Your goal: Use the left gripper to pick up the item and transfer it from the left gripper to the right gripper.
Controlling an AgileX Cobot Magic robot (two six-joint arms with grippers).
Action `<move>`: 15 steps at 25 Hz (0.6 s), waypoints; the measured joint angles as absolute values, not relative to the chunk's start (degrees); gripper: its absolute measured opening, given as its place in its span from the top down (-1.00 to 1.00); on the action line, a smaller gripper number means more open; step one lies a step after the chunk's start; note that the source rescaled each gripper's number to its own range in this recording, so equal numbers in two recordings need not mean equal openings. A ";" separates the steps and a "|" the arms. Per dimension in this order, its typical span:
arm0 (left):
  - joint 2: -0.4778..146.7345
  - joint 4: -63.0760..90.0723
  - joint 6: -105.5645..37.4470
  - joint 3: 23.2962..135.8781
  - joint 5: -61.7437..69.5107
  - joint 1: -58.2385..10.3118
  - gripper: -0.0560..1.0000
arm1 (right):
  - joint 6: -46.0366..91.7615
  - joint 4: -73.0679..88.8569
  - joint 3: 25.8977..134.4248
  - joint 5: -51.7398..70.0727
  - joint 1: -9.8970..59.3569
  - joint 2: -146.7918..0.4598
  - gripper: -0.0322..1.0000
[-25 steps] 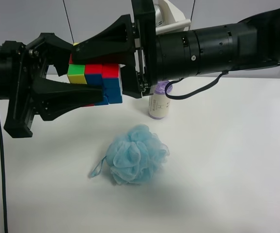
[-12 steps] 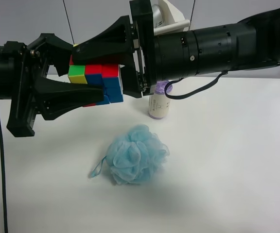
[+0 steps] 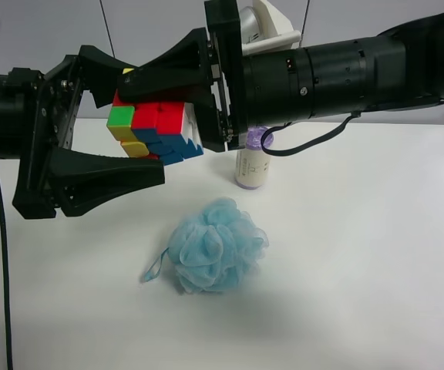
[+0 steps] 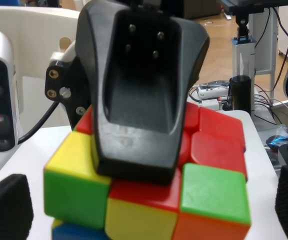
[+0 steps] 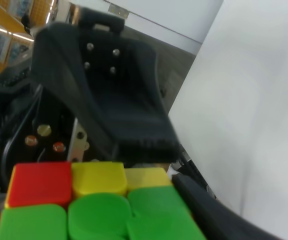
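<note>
The puzzle cube [image 3: 154, 129] hangs in the air above the table, slightly tilted. The right gripper [image 3: 163, 116], on the thick arm at the exterior high view's right, is shut on it, with one finger [image 4: 139, 100] pressed on the cube's red face [image 4: 149, 200]. The left gripper [image 3: 142, 123], on the arm at that view's left, is open. Its fingers [image 3: 106, 181] stand spread above and below the cube, apart from it. In the right wrist view the cube [image 5: 94, 205] fills the bottom, with a left gripper finger [image 5: 109, 90] beyond it.
A fluffy light-blue bath pouf [image 3: 216, 245] lies on the white table [image 3: 361, 254] below the grippers. A purple-topped roll [image 3: 251, 162] stands upright behind it, under the thick arm. A thin black cable [image 3: 5, 270] hangs at the left edge.
The left gripper's fingers have spread apart and come off the cube. The cube has tilted a little and stays held in the right gripper.
</note>
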State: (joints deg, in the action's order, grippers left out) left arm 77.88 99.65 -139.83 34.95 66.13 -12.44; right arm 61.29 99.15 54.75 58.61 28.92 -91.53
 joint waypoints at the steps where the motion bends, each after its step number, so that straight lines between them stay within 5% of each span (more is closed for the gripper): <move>1: 77.88 99.65 -139.83 34.95 66.06 -12.44 -0.96 | 61.29 99.15 54.75 58.56 28.92 -91.53 0.90; 15: 68.67 99.49 -134.76 34.95 54.95 -12.44 -0.96 | 61.25 99.15 54.75 58.49 28.92 -91.53 0.90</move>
